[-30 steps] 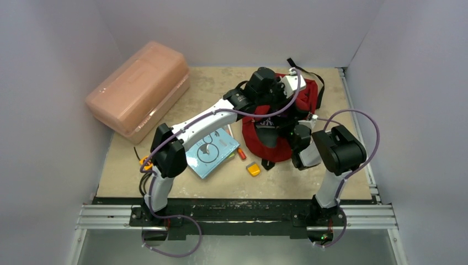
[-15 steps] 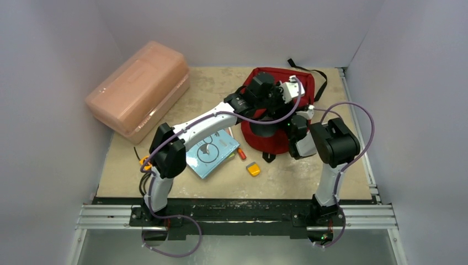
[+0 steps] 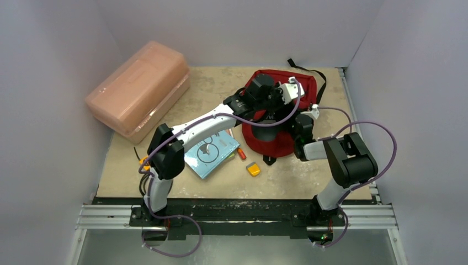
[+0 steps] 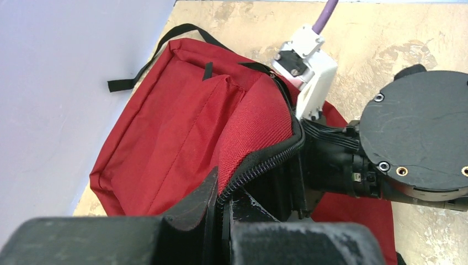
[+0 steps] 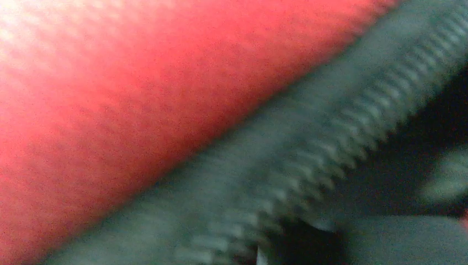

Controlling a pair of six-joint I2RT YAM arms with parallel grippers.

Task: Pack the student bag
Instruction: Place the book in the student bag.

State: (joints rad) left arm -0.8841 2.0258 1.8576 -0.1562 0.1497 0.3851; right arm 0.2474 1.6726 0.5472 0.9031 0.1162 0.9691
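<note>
Now, its mouth seemingly ready for packing as the right arm swings outward, the student bag (image 3: 273, 144) sits far-right on the bench (image 3: 209, 83), zipper rim clenched by the left hand (image 4: 221, 207); the right hand's (image 3: 302, 128) grip cannot be told.

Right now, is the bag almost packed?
Not yet. Done: the student bag is unzipped. In hand: the left pincer pinches its zipper edge. To do: the blue book and small orange block lie outside on the table.

no legible text on student bag (image 3: 276, 144), booklet (image 3: 212, 153) print too small
</note>
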